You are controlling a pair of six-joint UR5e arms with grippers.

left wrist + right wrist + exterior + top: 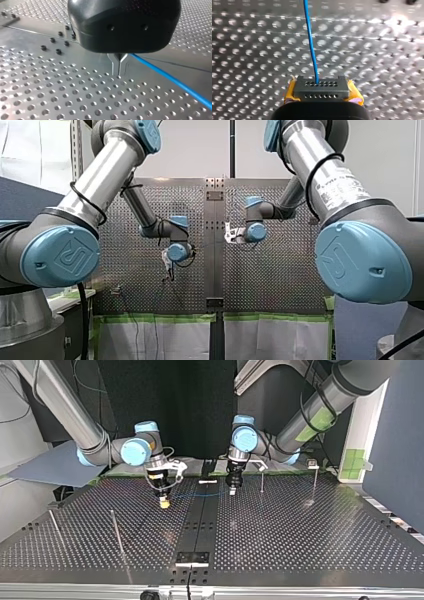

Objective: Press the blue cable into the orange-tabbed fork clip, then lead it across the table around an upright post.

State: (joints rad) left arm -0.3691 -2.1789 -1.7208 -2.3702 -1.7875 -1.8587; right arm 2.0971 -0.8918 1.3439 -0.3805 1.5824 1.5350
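Perforated table [300, 530], blue cable [310, 42] pinched between right fingers [290, 93] at orange-tabbed fork clip

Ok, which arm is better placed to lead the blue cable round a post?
Probably left: my left gripper stands close beside a thin upright post, the blue cable reaching it. Though gripping the cable, my right gripper is farther from any post.

A: Front cam?
B: Behind + above the arms [100, 185], facing out over the table [280, 270]. Top cam's opposite, high, facing back. Both share the table's mid strip.
A: Wrist cams?
B: V. close to the table. Both share the blue cable [175, 82].
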